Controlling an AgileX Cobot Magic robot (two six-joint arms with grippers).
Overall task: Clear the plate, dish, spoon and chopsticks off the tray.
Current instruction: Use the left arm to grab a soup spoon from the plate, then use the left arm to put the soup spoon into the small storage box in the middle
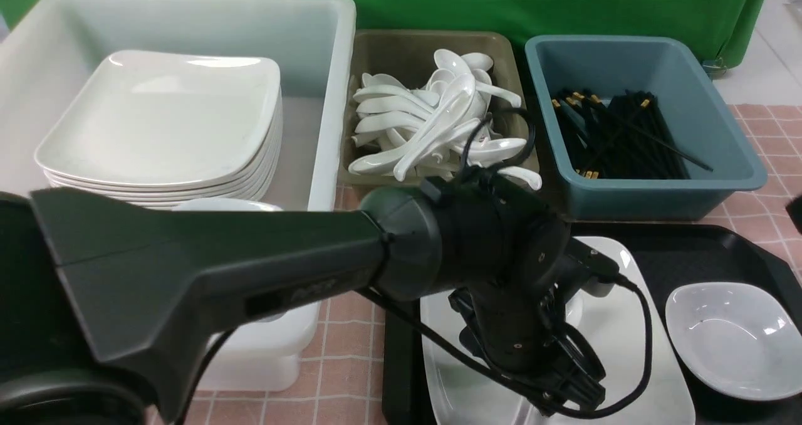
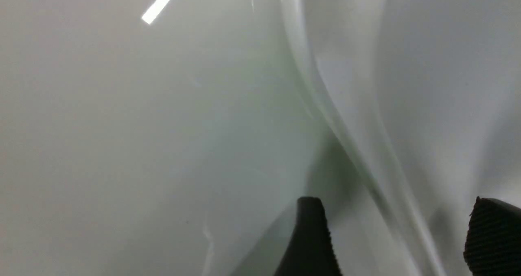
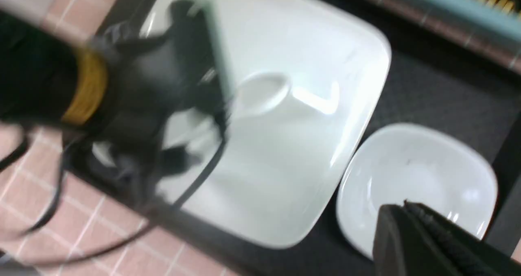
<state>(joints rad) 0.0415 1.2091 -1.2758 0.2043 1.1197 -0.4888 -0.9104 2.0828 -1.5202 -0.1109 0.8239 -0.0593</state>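
Straddles spoon (image 3: 260, 95) with left jaws spread; holds right jaws clenched, empty, near dish (image 3: 411, 174). May skid spoon across slick plate (image 3: 260, 158) beneath left jaws if closing off-centre.

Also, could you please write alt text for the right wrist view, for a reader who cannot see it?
The left gripper is open over a spoon on a white plate. Beside the plate, a white dish sits on the black tray, partly hidden by the shut right gripper.
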